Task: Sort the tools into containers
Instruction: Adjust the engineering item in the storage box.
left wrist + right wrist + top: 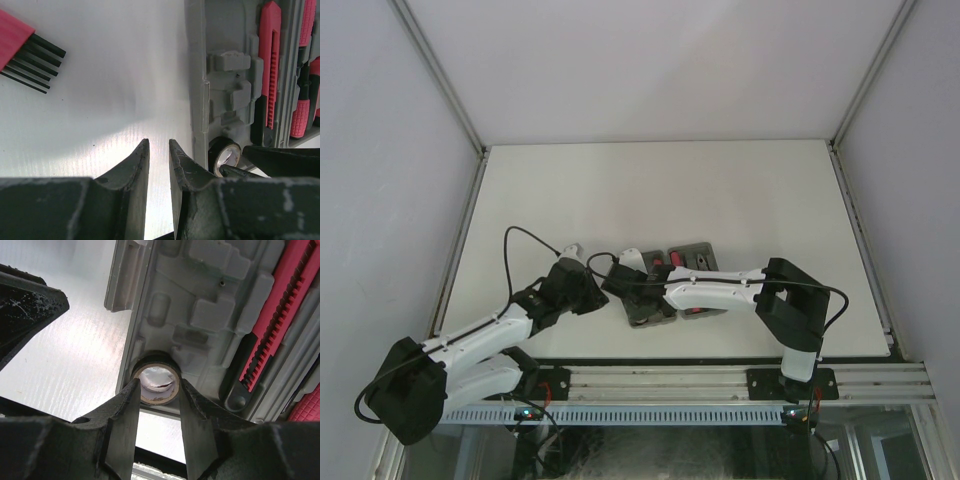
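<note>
Two grey containers (655, 314) (702, 254) lie side by side ahead of the arm bases. My right gripper (158, 384) reaches in from the right and is part open, with a small dark ring (156, 360) just beyond its fingertips. The ring (223, 151) sits in a round recess at the corner of the near container (200, 300). A red-and-black knife-like tool (280, 305) lies in a slot beside it, with red-gripped tools (300, 115) further in. My left gripper (159, 142) hovers over bare table just left of the container (197, 75), jaws slightly apart with nothing between them.
A red-handled set of thin black keys (30, 50) lies loose on the white table (110, 100), left of the containers. The two grippers (590, 292) (623, 280) are close together at the near container's left edge. Grey walls enclose the table on three sides.
</note>
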You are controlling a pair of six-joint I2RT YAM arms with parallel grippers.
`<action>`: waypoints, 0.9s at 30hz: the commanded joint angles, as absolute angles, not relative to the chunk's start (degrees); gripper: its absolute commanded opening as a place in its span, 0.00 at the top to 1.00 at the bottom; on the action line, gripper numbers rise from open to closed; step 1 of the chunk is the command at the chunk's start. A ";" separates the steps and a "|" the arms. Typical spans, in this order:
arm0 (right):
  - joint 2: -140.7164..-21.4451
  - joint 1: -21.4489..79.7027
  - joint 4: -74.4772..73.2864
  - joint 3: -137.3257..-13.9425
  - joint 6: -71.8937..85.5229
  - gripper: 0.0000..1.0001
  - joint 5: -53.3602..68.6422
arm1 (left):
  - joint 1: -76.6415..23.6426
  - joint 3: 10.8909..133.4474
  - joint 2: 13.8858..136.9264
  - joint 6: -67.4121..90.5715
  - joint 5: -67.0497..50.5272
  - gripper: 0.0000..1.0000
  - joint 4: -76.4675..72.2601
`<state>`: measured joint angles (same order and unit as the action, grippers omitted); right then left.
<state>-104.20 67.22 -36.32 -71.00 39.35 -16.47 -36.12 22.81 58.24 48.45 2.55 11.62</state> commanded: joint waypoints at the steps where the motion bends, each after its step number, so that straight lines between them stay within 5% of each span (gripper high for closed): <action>1: -102.60 67.50 -36.41 -73.48 38.75 0.64 -17.29 | -35.69 22.34 58.28 48.07 2.02 0.74 9.78; 27: -105.39 67.50 -35.60 -73.47 38.67 0.63 -15.22 | -35.75 21.85 58.23 48.16 2.08 0.75 9.45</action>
